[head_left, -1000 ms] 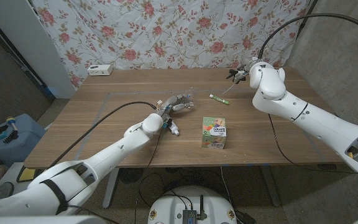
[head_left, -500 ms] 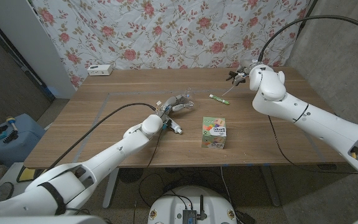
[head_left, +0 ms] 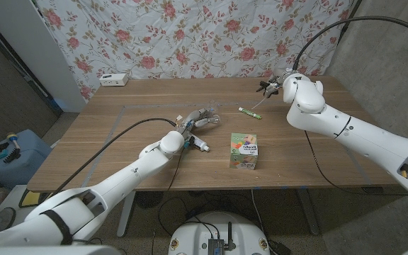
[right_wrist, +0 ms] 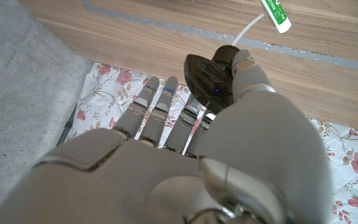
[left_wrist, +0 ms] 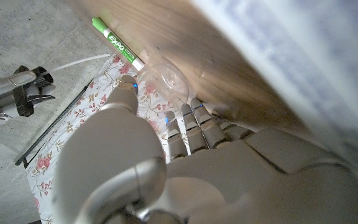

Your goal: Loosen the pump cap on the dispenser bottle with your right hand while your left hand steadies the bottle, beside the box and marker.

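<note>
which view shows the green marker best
The left wrist view: the marker lies whole and close, label readable. The head view shows it whole but tiny, between the two hands. The right wrist view catches just one end at the frame's edge.

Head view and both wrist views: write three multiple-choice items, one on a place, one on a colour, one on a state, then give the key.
1. Where does the box stand?
A. Between the marker and the table's near edge
B. Against the flowered curtain
C. In the left hand

2. What colour is the marker?
A. Red
B. Green
C. Black

3. What is the pump cap's state?
A. Screwed on the bottle
B. Lying on the table
C. Held in the right hand, off the bottle

Key:
1 A: the box stands nearer the robot than the marker.
2 B: its body and cap are green.
3 C: the right hand pinches the black pump cap, its white tube hanging free, while the left hand holds the clear bottle apart from it.
</note>
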Robot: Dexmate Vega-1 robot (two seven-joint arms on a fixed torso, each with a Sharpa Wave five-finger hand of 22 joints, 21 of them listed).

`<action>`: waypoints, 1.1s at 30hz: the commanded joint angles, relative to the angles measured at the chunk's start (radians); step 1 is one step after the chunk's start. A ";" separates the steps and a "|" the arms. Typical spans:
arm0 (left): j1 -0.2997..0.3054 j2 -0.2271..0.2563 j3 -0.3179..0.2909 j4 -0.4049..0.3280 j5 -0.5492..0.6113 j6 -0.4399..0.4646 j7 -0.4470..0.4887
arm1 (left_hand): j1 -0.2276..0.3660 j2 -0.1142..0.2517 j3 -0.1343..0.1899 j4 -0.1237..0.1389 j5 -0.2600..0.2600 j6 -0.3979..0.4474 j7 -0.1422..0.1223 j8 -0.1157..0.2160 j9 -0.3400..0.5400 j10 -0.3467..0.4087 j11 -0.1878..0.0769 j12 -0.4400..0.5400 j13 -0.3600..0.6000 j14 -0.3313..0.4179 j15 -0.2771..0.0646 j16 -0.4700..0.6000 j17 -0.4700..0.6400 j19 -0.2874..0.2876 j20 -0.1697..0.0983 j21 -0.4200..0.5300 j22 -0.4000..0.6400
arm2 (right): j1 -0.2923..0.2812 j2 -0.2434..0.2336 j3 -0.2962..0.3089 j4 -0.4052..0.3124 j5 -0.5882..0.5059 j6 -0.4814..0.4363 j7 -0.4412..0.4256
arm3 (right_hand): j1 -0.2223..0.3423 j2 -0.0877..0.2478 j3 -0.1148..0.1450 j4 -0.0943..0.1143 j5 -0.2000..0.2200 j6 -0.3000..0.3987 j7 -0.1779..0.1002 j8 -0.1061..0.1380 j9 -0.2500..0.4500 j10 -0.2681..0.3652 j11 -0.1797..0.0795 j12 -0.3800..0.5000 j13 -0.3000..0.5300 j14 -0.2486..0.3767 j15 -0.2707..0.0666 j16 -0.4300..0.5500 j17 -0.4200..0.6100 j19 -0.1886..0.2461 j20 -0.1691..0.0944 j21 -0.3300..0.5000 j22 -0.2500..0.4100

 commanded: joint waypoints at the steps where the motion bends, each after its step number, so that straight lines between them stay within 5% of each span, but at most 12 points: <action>1: 0.002 0.005 -0.012 -0.010 -0.015 0.010 -0.006 | -0.008 -0.009 -0.012 0.000 0.009 -0.030 0.005 -0.006 0.002 -0.039 0.011 0.003 -0.002 -0.123 0.086 0.000 0.003 -0.081 0.104 -0.001 0.002 | 0.024 -0.006 -0.025 0.006 0.036 -0.005 -0.019 | 0.002 0.006 -0.002 -0.001 0.008 0.012 0.002 0.004 0.006 0.022 -0.009 0.004 0.001 0.008 -0.158 0.001 0.004 0.010 0.004 0.000 0.002; 16: 0.000 0.011 -0.022 -0.028 -0.020 0.003 -0.006 | -0.035 -0.022 -0.040 0.010 0.026 -0.131 0.030 -0.009 0.001 -0.169 0.035 0.001 -0.009 -0.253 0.122 0.002 0.004 -0.138 0.107 -0.003 0.002 | 0.035 -0.011 -0.035 0.016 0.070 -0.008 -0.049 | 0.000 0.006 -0.003 -0.001 0.008 0.012 0.001 0.001 0.006 0.021 -0.008 0.002 0.001 0.009 -0.156 0.001 0.004 0.009 0.004 0.000 0.002; 33: 0.052 0.050 -0.070 -0.143 -0.045 0.010 0.031 | -0.071 -0.033 -0.064 0.024 0.034 -0.168 0.051 -0.005 0.000 -0.208 0.042 0.007 -0.010 -0.300 0.133 0.005 0.005 -0.173 0.114 -0.003 0.002 | -0.028 0.005 0.001 0.046 0.130 -0.026 -0.189 | -0.003 0.004 -0.003 -0.001 0.008 0.009 0.001 -0.003 0.006 0.015 -0.008 -0.002 0.002 0.009 -0.156 -0.002 0.003 0.011 0.006 0.000 0.002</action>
